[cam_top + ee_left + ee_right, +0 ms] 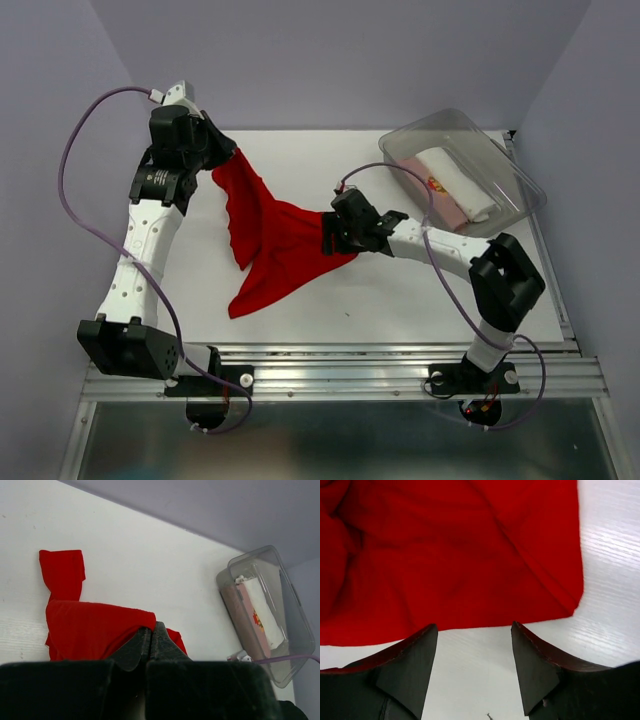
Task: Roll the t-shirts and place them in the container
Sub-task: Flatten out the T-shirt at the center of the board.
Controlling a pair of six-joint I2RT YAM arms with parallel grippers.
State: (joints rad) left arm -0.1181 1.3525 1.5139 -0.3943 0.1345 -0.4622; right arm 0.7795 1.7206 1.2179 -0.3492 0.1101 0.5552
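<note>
Sitting at the far right of the white surface (420, 300), a clear plastic rectangular bin (400, 150) holds two rolled shirts lying side by side along its length: a white cloth roll (462, 187) and, touching it, a pale pink cloth roll (443, 210). A small red print (257, 620) shows where the two rolls meet, too small to read as any word or brand. No other writing is legible on the bin or the arms.

Outside the bin, a plain bright red cloth t-shirt (280, 240) lies crumpled on the surface between the two arms, well apart from the bin. Its far left corner is drawn up to the left gripper (151, 627), whose jaws are pressed together on the red cloth. The right gripper (474, 630) stands at the shirt's right-hand edge with its jaws spread apart and nothing between them; the red hem lies just ahead of its fingertips (427, 632) on the bare surface
</note>
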